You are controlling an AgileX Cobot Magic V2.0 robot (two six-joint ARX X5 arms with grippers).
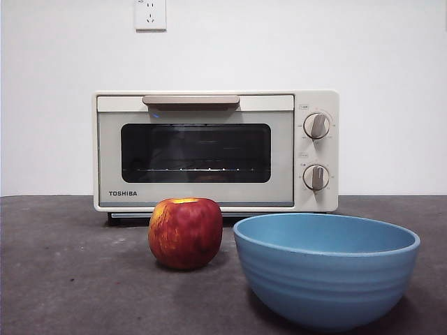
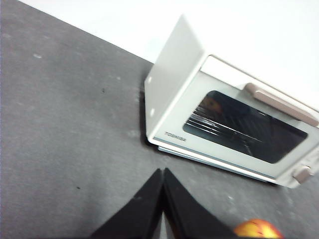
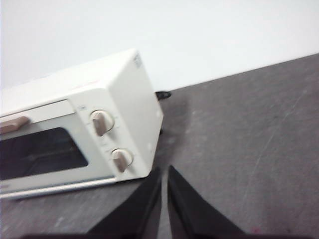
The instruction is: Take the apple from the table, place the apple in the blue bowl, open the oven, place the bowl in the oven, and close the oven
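bowl (image 1: pixel 327 271) nearest in the front view, light blue, matte, wide and deep with faint horizontal ridges outside, empty as far as the rim shows, sitting on the table (image 1: pixel 63 272) at right. apple (image 1: pixel 186 232) just left of it and a bit further back, not touching, upright on the table, round, red with streaky yellow-orange patches near the top; an edge of it also shows in the left wrist view. table is dark grey, matte, lightly speckled. behind both, oven (image 1: pixel 216 151) boxy, cream-white, door shut, dark glass window with a wire rack visible inside, beige bar handle (image 1: pixel 191 100) along the top of the door, two round knobs (image 1: pixel 316 125) stacked at right, "toshiba" printed at the door's lower left. white wall behind with a socket (image 1: pixel 150 14). left gripper (image 2: pixel 162 174) over bare table in front of the oven's left corner, jaws pressed together, holding nothing. right gripper (image 3: pixel 164 172) near the oven's knob side, jaws nearly together with a thin gap, holding nothing.
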